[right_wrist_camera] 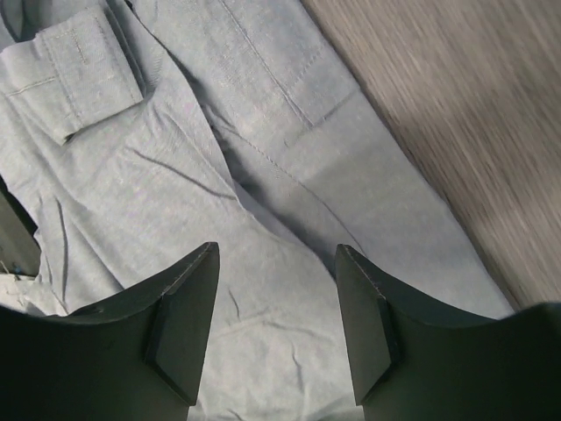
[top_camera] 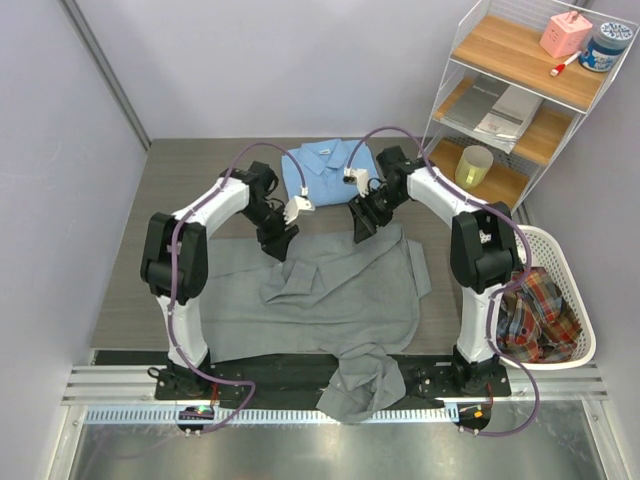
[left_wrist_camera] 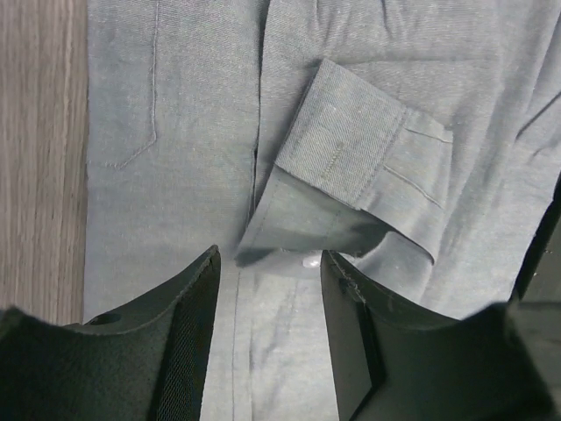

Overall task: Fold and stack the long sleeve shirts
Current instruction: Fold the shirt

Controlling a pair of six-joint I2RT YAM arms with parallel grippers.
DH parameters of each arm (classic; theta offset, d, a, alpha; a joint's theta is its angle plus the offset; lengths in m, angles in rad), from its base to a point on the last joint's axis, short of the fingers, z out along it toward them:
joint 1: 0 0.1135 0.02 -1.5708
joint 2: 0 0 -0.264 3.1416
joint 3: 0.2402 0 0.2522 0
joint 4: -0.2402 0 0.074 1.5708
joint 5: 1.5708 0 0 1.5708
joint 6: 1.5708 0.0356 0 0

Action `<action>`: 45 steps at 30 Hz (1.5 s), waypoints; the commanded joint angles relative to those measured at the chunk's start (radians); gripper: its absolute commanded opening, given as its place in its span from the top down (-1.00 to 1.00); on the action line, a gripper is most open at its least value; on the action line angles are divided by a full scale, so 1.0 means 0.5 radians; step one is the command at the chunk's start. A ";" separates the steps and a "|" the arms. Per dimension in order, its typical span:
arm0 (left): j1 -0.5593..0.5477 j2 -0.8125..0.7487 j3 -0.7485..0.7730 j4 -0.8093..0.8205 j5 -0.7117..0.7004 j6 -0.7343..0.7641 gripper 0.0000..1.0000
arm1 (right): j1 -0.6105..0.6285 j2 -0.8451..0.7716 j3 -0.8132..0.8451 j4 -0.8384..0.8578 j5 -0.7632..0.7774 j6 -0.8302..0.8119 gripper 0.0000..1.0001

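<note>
Left claw: released, the two sides standing apart with nothing between them. It hangs over the grey shirt. A folded-over sleeve cuff lies on the shirt front just beyond my fingertips, beside the button strip.

Right claw: likewise released and empty. It is over lightly creased cloth with a stitched pocket (the colour reads bluish grey on this camera, so I cannot tell for certain which shirt it is).

Grey shirt: spread across the middle of the table, rumpled, with one part hanging over the near edge.

Light blue shirt: folded, collar showing, at the far side of the table beyond the grey one, not stacked with it.

A white basket holding plaid cloth stands at the right of the table.
</note>
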 commanded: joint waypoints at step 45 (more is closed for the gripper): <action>-0.001 -0.339 -0.302 -0.074 -0.089 0.367 0.78 | 0.081 0.008 -0.305 0.090 0.001 0.004 0.98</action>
